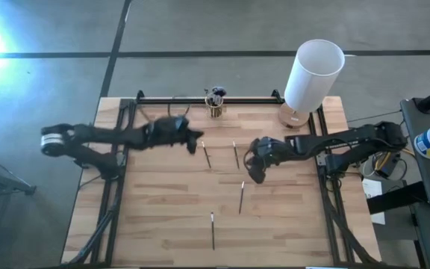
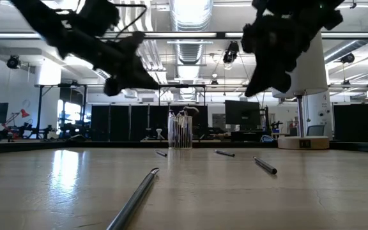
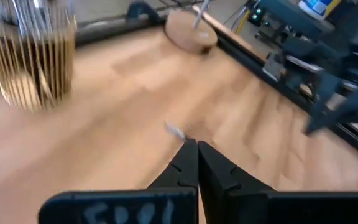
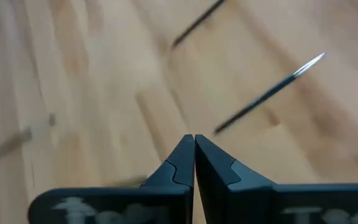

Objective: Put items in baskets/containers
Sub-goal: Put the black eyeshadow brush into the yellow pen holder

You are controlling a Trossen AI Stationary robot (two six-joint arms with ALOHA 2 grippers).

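Observation:
The small gold wire cup (image 1: 215, 102) stands at the table's far edge with several brushes upright in it; it also shows in the low view (image 2: 180, 131) and the left wrist view (image 3: 33, 62). Several thin dark brushes lie flat on the wood: two side by side mid-table (image 1: 207, 155) (image 1: 236, 155), one nearer (image 1: 241, 197), and one toward the near edge (image 1: 213, 229). My left gripper (image 1: 194, 143) hangs shut above the table, left of the mid-table pair. My right gripper (image 1: 257, 175) hangs shut, just right of the brushes, fingers slanting down (image 4: 194, 140).
A tall white cylinder (image 1: 313, 73) on a round wooden base (image 1: 293, 116) stands at the far right corner. A black rail (image 1: 200, 99) runs along the far edge, and dark frame bars run down both sides. Bare wood lies between the scattered brushes.

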